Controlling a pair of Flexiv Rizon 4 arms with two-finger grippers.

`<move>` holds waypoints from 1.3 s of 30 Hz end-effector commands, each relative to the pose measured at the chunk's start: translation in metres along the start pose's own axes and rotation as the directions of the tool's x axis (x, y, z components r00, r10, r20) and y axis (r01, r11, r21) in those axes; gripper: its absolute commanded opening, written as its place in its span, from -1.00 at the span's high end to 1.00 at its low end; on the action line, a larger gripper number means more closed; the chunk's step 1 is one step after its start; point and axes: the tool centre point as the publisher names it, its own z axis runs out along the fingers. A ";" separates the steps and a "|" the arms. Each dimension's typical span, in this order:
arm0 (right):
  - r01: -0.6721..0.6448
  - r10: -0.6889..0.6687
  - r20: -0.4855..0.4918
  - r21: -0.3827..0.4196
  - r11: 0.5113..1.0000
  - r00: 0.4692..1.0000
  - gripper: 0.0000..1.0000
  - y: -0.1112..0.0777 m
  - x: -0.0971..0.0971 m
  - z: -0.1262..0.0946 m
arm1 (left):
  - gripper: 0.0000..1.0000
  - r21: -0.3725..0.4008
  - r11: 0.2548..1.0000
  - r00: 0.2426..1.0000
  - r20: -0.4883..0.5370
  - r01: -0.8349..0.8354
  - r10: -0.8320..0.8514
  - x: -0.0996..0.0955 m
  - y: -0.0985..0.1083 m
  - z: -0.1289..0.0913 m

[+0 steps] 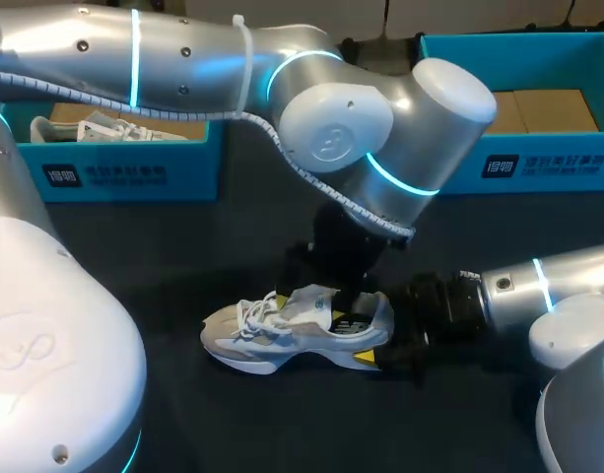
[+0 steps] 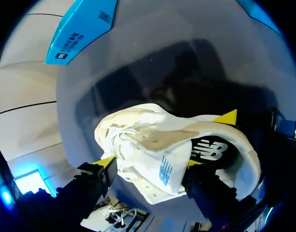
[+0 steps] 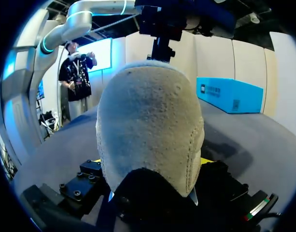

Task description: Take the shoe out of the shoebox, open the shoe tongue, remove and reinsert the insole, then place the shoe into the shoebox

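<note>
A white sneaker [image 1: 282, 335] stands on its sole on the dark table, toe toward my left. My left gripper [image 1: 336, 296] comes down over the shoe's opening. In the left wrist view its yellow fingertips [image 2: 106, 162] press both sides of the raised white tongue [image 2: 157, 166], which carries a blue logo; the left gripper [image 2: 150, 162] is shut on it. A black insole [image 2: 210, 150] shows inside the shoe. My right gripper [image 1: 385, 345] holds the heel from the right. The grey heel [image 3: 148, 130] fills the right wrist view, between the fingers of the right gripper [image 3: 148, 164].
A blue shoebox [image 1: 124, 172] stands at the back left with another white shoe [image 1: 104, 128] inside. A second blue shoebox [image 1: 538, 163] stands at the back right, showing brown cardboard. My left arm's elbow [image 1: 380, 128] hangs over the table's middle.
</note>
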 end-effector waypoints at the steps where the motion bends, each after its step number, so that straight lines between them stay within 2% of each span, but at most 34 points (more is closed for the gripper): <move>1: 0.000 0.000 0.002 0.002 1.000 1.000 1.00 0.000 0.001 0.000 | -0.34 0.007 1.000 1.000 -0.021 0.014 -0.014 -0.008 0.005 -0.007; 5: 0.000 0.000 0.002 0.002 1.000 1.000 1.00 0.000 0.001 0.000 | -0.18 0.017 1.000 0.999 -0.033 0.014 -0.013 -0.014 0.007 -0.010; 8: 0.000 0.000 0.002 0.002 1.000 1.000 1.00 0.000 0.001 0.000 | 0.11 0.023 1.000 0.999 -0.037 0.014 -0.013 -0.016 0.008 -0.009; 16: 0.000 0.000 0.002 0.002 1.000 1.000 1.00 0.000 0.001 0.000 | 0.27 0.029 0.999 0.994 -0.104 -0.015 0.018 -0.027 0.012 -0.012; 18: 0.000 0.000 0.002 0.002 1.000 1.000 1.00 0.000 0.001 0.000 | 0.47 0.029 0.999 0.994 -0.112 -0.014 0.017 -0.029 0.012 -0.012; 21: 0.000 0.000 0.002 0.002 1.000 1.000 1.00 0.000 0.001 0.000 | 1.00 0.029 0.999 0.991 -0.130 -0.013 0.017 -0.034 0.012 -0.011; 26: 0.000 0.000 0.002 0.002 1.000 1.000 1.00 0.000 0.001 0.000 | 1.00 0.032 0.999 0.981 -0.195 -0.014 0.021 -0.045 0.014 -0.010; 28: 0.000 0.000 0.002 0.002 1.000 1.000 1.00 0.000 0.001 0.000 | 1.00 0.046 0.999 0.967 -0.253 -0.002 0.014 -0.052 0.015 -0.008; 33: 0.000 0.000 0.002 0.002 1.000 1.000 1.00 0.000 0.001 0.000 | 1.00 0.036 0.999 0.887 -0.461 -0.016 0.031 -0.078 0.013 0.002; 34: 0.000 0.000 0.002 0.002 1.000 1.000 1.00 0.000 0.001 0.000 | 1.00 0.020 1.000 0.869 -0.494 -0.021 0.028 -0.083 0.013 0.004; 39: 0.000 0.000 0.002 0.002 1.000 1.000 1.00 0.000 0.001 0.000 | 1.00 0.037 0.999 0.785 -0.620 -0.005 0.027 -0.102 0.010 0.014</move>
